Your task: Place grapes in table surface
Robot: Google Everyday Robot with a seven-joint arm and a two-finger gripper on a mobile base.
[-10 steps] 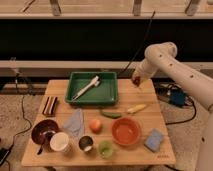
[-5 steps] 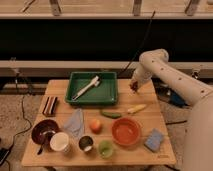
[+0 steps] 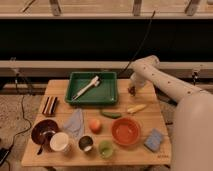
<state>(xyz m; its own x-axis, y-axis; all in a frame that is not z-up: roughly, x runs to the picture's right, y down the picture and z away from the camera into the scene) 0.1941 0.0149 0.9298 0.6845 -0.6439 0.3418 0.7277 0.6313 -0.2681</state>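
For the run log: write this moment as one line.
gripper: above table surface, right of green tray | grapes: at gripper tip, not visibly set down | yellow corn-like piece: on table, nearer the camera
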